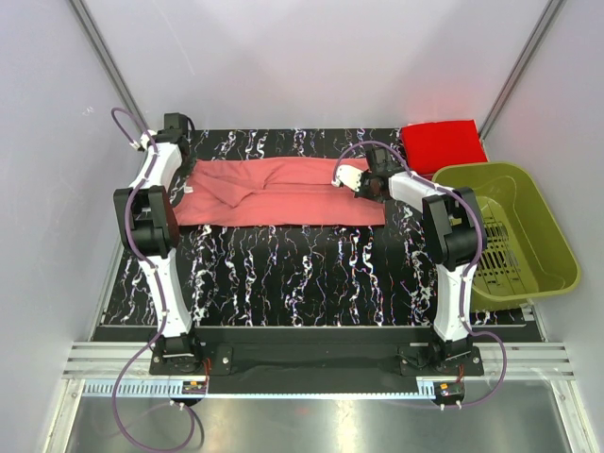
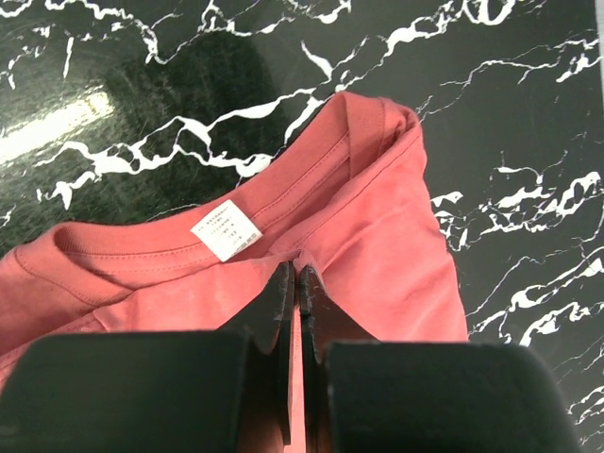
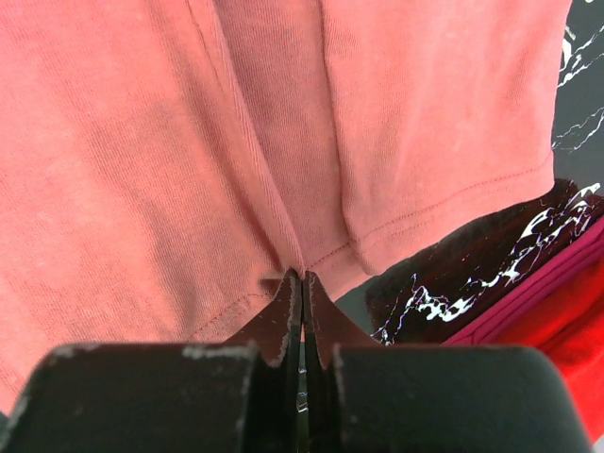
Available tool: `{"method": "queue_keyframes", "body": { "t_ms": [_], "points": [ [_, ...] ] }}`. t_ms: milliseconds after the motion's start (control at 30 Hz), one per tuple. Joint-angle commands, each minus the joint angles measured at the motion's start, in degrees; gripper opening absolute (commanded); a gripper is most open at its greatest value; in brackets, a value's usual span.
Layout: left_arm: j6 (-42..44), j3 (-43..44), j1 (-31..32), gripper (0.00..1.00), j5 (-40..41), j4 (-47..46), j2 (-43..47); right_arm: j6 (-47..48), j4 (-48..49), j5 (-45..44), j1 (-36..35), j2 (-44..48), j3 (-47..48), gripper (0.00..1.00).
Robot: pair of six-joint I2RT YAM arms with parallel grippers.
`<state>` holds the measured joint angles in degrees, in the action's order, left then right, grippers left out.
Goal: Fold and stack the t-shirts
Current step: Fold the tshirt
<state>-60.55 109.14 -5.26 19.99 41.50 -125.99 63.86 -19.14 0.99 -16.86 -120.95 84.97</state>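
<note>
A salmon-pink t-shirt (image 1: 283,193) lies stretched in a long band across the back of the black marbled table. Its collar with a white label (image 2: 226,229) shows in the left wrist view. My left gripper (image 2: 297,274) is shut, with a fold of the pink cloth pinched just below the collar; it sits at the shirt's left end (image 1: 186,185). My right gripper (image 3: 302,276) is shut on the pink shirt's stitched hem (image 3: 396,226), at the shirt's right end (image 1: 340,179). A brighter red t-shirt (image 1: 444,143) lies folded at the back right corner, and its edge (image 3: 566,321) shows in the right wrist view.
An olive-green plastic basket (image 1: 543,222) stands on the table's right side, just beside the right arm. White walls close in the back and both sides. The marbled table top (image 1: 302,274) lies bare in front of the pink shirt.
</note>
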Motion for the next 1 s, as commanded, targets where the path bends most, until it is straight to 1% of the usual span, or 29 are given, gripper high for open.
{"method": "queue_keyframes", "body": {
  "t_ms": [0, 100, 233, 300, 333, 400, 433, 500, 533, 567, 600, 633, 700, 767, 867, 933, 967],
  "points": [
    [0.88, 2.48, -0.02, 0.0, 2.25, -4.32, -0.22, -0.22, 1.65, -0.82, 0.51, -0.69, 2.31, 0.0],
    [1.4, 2.22, -0.1, 0.0, 1.99, -5.98, -0.22, -0.4, 1.91, -0.73, 0.43, -1.13, 2.31, 0.0],
    [1.49, 1.95, -0.02, 0.0, 1.54, -6.95, -0.39, -1.01, 0.94, -3.54, 0.51, -1.57, 3.01, 0.0],
    [1.23, 0.99, -0.02, 0.0, 1.11, -7.92, -0.31, -1.1, 1.91, -4.5, 0.51, -1.4, 2.75, 0.13],
    [1.4, 0.9, -0.02, 0.01, 0.84, -8.36, -0.39, -1.19, 2.26, -4.68, 0.51, -1.4, 2.92, 0.15],
    [1.84, 1.42, -0.02, 0.01, 0.41, -8.1, -0.57, -1.71, 2.78, -6.09, 0.51, -1.4, 3.18, 0.17],
    [2.1, 1.6, -0.02, 0.02, 0.23, -8.18, -0.39, -3.46, 4.27, -6.7, 0.51, -1.22, 3.53, 0.17],
    [2.72, 1.69, -0.02, 0.08, 0.57, -8.1, 0.92, -5.57, 4.55, -8.46, 0.51, -0.17, 4.5, 0.18],
    [2.98, 1.6, -0.1, 0.2, 0.75, -8.1, 1.53, -6.71, 3.68, -7.86, 0.51, 0.44, 4.68, 0.22],
    [3.33, 1.43, -0.1, 0.23, 0.93, -8.27, 2.85, -7.25, 3.58, -7.68, 0.51, 1.93, 4.59, 0.27],
    [4.29, 1.25, -0.02, 0.26, 1.02, -8.27, 3.64, -7.86, 3.41, -7.41, 0.51, 2.72, 4.16, 0.37],
    [4.83, 0.55, -0.02, 0.31, 1.1, -8.53, 4.35, -9.0, 2.71, -6.63, 0.43, 3.43, 3.89, 0.4],
    [5.88, -0.77, -0.1, 0.34, 0.58, -8.45, 6.81, -10.32, 1.82, -6.09, -0.01, 5.8, 3.02, 0.41],
    [7.02, -4.45, -0.1, 0.35, -0.55, -9.85, 9.87, -13.48, 1.65, -5.65, -0.54, 8.09, 2.05, 0.4],
    [10.36, -9.99, -0.1, 0.36, -3.28, -11.52, 14.26, -18.58, 0.25, -4.07, -2.47, 11.07, 0.46, 0.37],
    [13.08, -13.58, -0.1, 0.36, -4.6, -10.39, 16.38, -23.04, -1.42, -2.41, -3.44, 12.39, -1.03, 0.36],
    [13.96, -14.91, -0.19, 0.36, -6.96, -10.03, 18.4, -24.64, -1.95, -1.79, -4.14, 12.92, -1.47, 0.35]
  ]
}}
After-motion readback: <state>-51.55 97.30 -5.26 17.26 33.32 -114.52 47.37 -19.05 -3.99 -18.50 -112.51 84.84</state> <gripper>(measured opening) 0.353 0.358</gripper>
